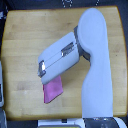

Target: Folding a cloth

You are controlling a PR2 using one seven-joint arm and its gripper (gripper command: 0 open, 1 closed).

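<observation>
Looming largest is the robot's white arm (pixel 95 65), rising from the bottom edge and bending toward the exterior view's left across the wooden surface (pixel 25 45). Its claw (pixel 43 68) sits at the end of the forearm, just above the cloth (pixel 53 90), but whether it is open or closed I cannot tell. Pink cloth pokes out below the forearm, its upper part hidden beneath it. Blur smears the finer details.
</observation>
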